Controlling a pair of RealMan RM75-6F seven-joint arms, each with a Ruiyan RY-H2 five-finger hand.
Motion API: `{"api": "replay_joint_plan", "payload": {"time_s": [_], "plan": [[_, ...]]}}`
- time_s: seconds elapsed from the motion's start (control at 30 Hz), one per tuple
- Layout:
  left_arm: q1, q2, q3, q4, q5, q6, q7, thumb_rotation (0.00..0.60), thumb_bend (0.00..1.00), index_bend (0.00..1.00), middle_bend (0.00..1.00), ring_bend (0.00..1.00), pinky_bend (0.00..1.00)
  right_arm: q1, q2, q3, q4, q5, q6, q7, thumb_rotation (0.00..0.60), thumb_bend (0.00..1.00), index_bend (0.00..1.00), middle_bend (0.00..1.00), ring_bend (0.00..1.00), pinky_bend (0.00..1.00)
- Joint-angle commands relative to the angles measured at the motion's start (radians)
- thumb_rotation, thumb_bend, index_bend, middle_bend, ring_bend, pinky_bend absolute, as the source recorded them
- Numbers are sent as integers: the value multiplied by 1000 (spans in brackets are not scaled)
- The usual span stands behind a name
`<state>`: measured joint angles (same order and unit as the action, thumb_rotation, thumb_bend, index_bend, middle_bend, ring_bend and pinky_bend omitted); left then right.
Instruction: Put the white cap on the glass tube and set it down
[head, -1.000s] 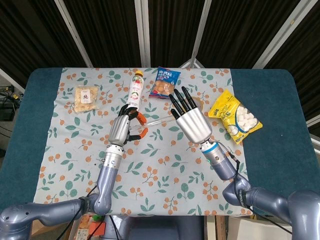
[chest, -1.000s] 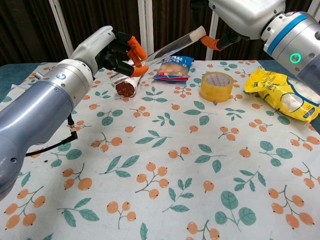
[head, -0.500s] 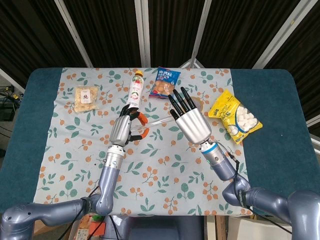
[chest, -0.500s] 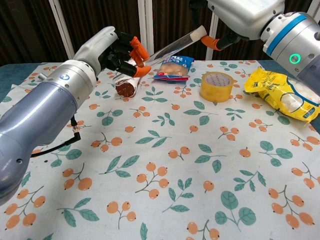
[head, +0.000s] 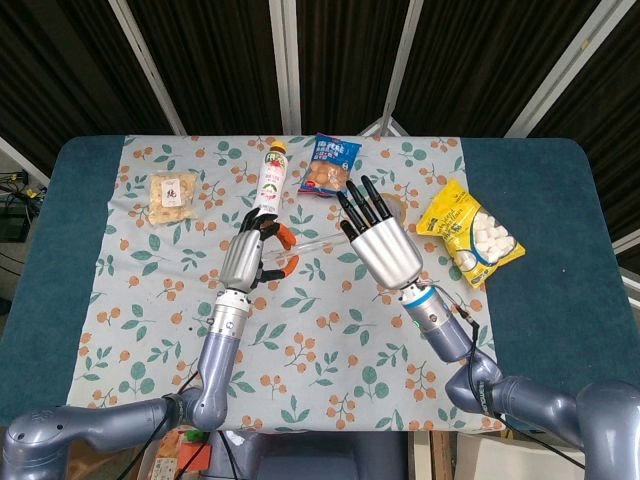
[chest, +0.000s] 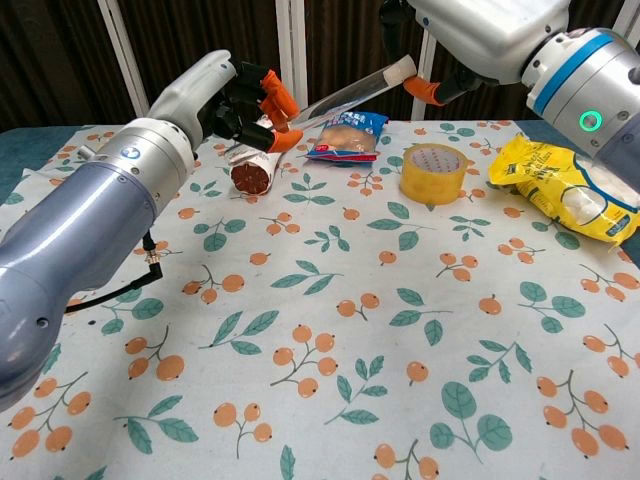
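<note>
A clear glass tube (chest: 345, 95) slants up in the air over the far half of the table, with the white cap (chest: 403, 68) on its upper end. My left hand (chest: 225, 95) pinches the tube's lower end between orange fingertips (chest: 278, 100). My right hand (chest: 480, 30) is at the cap end, its orange thumb tip right beside the cap. In the head view the right hand (head: 385, 250) has its fingers straight and spread, hiding the cap. Only a short piece of tube (head: 315, 241) shows there, running from the left hand (head: 245, 255).
A drink bottle (chest: 255, 170) lies below the left hand. A blue snack bag (chest: 348, 137) and a yellow tape roll (chest: 432, 172) sit at the back. There is a yellow bag of marshmallows (head: 470, 232) at the right and a small snack packet (head: 174, 195) at the far left.
The cap end of the tube and my right hand have sunk very slightly. My left hand keeps its hold.
</note>
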<state>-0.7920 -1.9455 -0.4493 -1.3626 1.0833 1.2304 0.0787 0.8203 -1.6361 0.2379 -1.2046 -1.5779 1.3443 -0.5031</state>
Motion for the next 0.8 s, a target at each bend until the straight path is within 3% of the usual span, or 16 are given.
{"api": "replay_joint_plan", "payload": {"time_s": [0.03,0.23,0.8], "plan": [[0,0,1,1,2,1,-2,600,836,699,688,193,0,-1,1,0,-2,1,-1,-1,600,413,465,196,25,14],[2,-2,4,8,16,4,-15,600,836,699,688,195,0,-6,6,-2,-9,7,-7,-8,600,414,391,172,26,14],[23,-4,34,26,33,4,-38,600,836,699,690,198,17,-32,18,-13,-14,27,-13,-20,600,413,346,144,26,14]]}}
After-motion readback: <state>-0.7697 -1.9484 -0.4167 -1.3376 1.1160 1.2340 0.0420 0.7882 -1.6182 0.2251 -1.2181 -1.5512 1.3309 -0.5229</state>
